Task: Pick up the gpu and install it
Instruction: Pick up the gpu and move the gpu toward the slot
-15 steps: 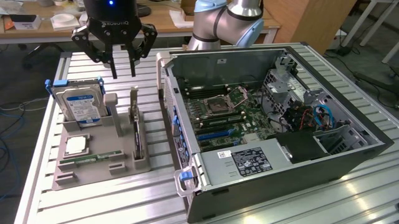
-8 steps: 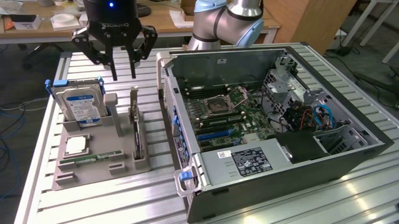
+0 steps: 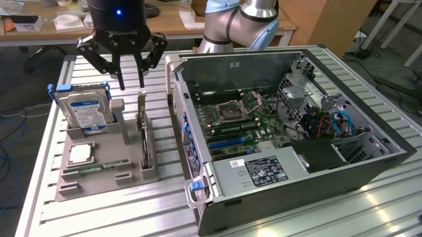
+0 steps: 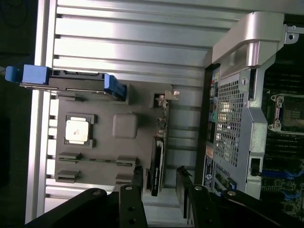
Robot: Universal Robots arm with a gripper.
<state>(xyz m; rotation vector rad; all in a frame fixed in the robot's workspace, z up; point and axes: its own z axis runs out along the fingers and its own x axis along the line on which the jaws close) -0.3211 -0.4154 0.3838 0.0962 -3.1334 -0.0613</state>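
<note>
Slatted table (image 3: 369,207), gpu (image 3: 144,143) edge-on in grey holder (image 3: 99,180), lower edge hidden, under released end effector (image 3: 131,87).

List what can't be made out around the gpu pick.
- gpu: seen edge-on in both views, so its faces are unreadable. Its bottom edge is hidden in the grey holder.
- Gripper height above the card: neither view settles it.
- Hard drive label text: too small in the exterior view.
- Computer case: cut off by the frame edge in the wrist view, leaving most of the motherboard out.
</note>
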